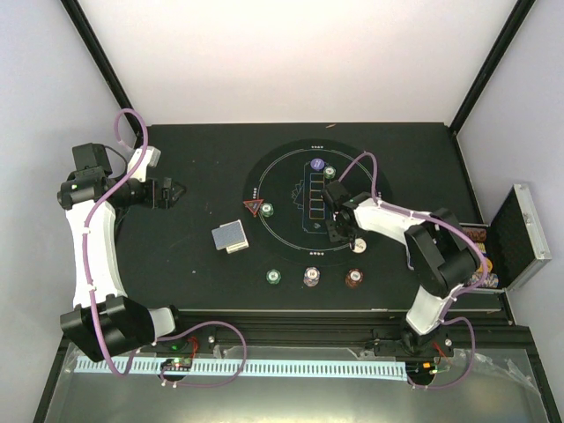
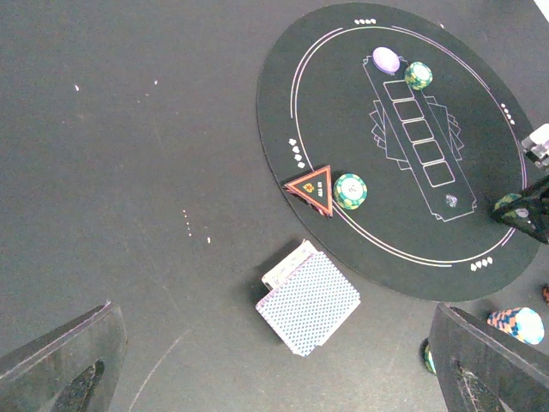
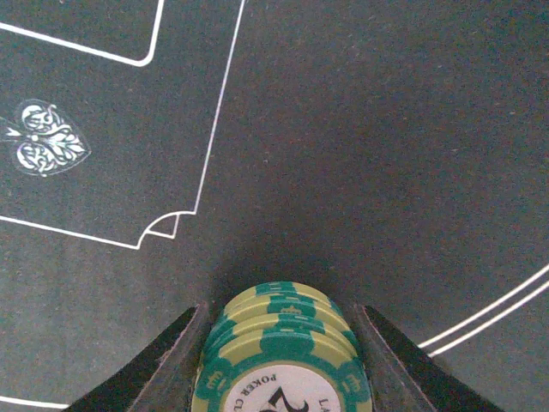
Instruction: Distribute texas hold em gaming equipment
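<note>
My right gripper [image 1: 339, 231] is shut on a small stack of green poker chips [image 3: 283, 352], low over the round black mat [image 1: 291, 231], beside the row of card outlines. I cannot tell whether the stack touches the mat. My left gripper [image 1: 172, 192] is open and empty at the far left. The grey-blue-backed card deck [image 1: 231, 237] lies left of the mat, also in the left wrist view [image 2: 309, 300]. A red triangle marker [image 2: 313, 187] and a green chip [image 2: 351, 190] sit at the mat's left edge. A purple button [image 2: 387, 60] and a green chip [image 2: 419, 75] sit at its far end.
Green [image 1: 274, 278], purple-white [image 1: 312, 276] and red-brown [image 1: 354, 278] chip stacks stand in a row in front of the mat. The open silver case [image 1: 520, 233] with more chips stands at the right edge. Black frame posts rise at the back corners.
</note>
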Robot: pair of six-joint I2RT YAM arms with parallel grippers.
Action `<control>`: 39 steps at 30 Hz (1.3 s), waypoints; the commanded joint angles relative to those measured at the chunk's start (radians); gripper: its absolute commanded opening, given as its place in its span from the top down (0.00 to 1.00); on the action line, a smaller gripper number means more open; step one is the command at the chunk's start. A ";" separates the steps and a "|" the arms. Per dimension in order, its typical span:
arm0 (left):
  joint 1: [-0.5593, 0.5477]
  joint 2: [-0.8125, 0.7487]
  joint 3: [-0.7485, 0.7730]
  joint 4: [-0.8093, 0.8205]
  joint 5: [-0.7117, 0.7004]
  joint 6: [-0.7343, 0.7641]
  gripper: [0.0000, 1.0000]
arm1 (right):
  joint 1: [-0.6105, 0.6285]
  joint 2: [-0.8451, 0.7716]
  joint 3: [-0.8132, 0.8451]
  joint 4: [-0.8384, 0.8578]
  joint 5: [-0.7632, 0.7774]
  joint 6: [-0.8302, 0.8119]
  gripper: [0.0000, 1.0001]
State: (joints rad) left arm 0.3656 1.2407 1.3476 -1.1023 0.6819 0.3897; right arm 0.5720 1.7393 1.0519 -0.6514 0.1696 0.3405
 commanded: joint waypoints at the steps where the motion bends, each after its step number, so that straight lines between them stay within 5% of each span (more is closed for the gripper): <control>1: 0.009 -0.002 0.030 -0.010 0.017 0.011 0.01 | -0.005 0.028 0.008 0.047 -0.018 -0.007 0.63; 9: 0.009 0.006 0.031 -0.013 0.015 0.015 0.01 | -0.005 0.064 0.012 0.065 -0.024 0.009 0.63; 21: 0.009 0.002 0.021 -0.015 0.024 0.017 0.01 | 0.014 -0.066 0.084 -0.053 0.027 0.027 0.29; 39: 0.009 0.005 0.018 -0.011 0.030 0.015 0.01 | 0.459 -0.169 0.042 -0.135 -0.016 0.226 0.22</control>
State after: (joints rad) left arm 0.3656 1.2438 1.3476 -1.1023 0.6846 0.3904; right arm 1.0046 1.5558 1.1374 -0.7723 0.1696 0.5064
